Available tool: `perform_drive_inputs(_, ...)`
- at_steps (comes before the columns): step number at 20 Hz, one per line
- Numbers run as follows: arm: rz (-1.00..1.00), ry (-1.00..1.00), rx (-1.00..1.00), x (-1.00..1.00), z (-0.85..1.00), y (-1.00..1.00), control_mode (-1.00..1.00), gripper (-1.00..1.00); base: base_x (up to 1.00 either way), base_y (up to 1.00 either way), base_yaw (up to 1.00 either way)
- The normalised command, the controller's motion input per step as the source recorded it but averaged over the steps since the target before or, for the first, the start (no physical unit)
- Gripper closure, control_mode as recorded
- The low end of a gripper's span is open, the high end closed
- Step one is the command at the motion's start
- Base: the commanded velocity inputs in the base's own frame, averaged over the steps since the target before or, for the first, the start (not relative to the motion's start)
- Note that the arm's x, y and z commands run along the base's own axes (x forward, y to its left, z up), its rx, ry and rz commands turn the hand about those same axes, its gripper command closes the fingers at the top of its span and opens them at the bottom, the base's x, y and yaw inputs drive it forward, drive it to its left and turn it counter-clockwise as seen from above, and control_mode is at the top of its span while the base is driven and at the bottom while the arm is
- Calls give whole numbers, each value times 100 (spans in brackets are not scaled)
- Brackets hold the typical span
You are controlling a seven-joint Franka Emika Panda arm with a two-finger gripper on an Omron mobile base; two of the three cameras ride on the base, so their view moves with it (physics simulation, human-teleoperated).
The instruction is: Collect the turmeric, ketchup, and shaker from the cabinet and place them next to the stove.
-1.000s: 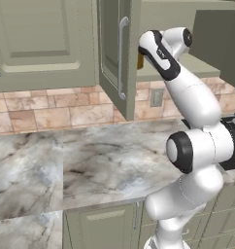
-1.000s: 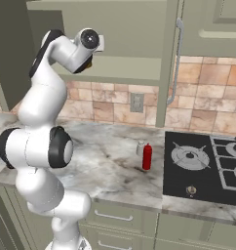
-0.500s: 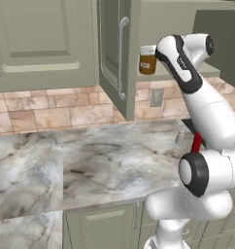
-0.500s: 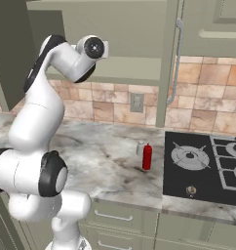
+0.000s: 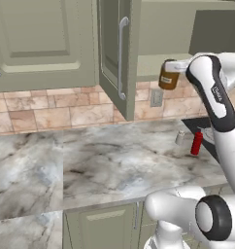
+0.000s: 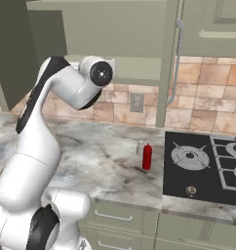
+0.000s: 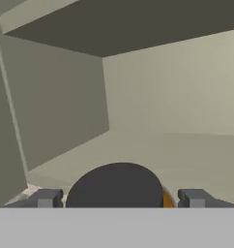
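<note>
In the left base view my gripper [image 5: 170, 72] is shut on the turmeric [image 5: 168, 78], a small orange-brown jar with a dark lid, held in the air just in front of the open cabinet's [image 5: 114, 44] lower shelf. In the hand view the jar's dark lid [image 7: 115, 186] sits between my fingertips [image 7: 47, 197], facing the bare cabinet interior [image 7: 177, 97]. The red ketchup [image 5: 196, 142] [image 6: 147, 156] and the pale grey shaker [image 5: 179, 137] [image 6: 140, 148] stand side by side on the counter just left of the stove [image 6: 203, 168].
The cabinet door [image 6: 166, 63] with its silver bar handle [image 5: 122, 58] stands open, left of the jar in the left base view. A wall outlet [image 6: 136, 102] is on the tiled backsplash. The marble counter [image 5: 90, 165] runs left of the stove.
The arm has swung right and slightly down, carrying the turmeric away from the open door towards the stove side. Ketchup and shaker have not moved.
</note>
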Motion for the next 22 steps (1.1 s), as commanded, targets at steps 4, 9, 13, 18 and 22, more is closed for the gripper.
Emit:
perform_drive_inputs(4, 0, 0, 0, -96, -39, -45, -100, 100, 0, 0, 0)
perform_drive_inputs(9, 0, 0, 0, -89, -58, -39, -100, 100, 0, 0, 0)
perform_drive_inputs(13, 0, 1, 0, -72, -64, -30, -100, 100, 0, 0, 0)
perform_drive_inputs(18, 0, 12, 0, -19, -56, -47, -100, 100, 0, 0, 0)
perform_drive_inputs(22, 0, 11, 0, -3, -47, -52, -100, 100, 0, 0, 0)
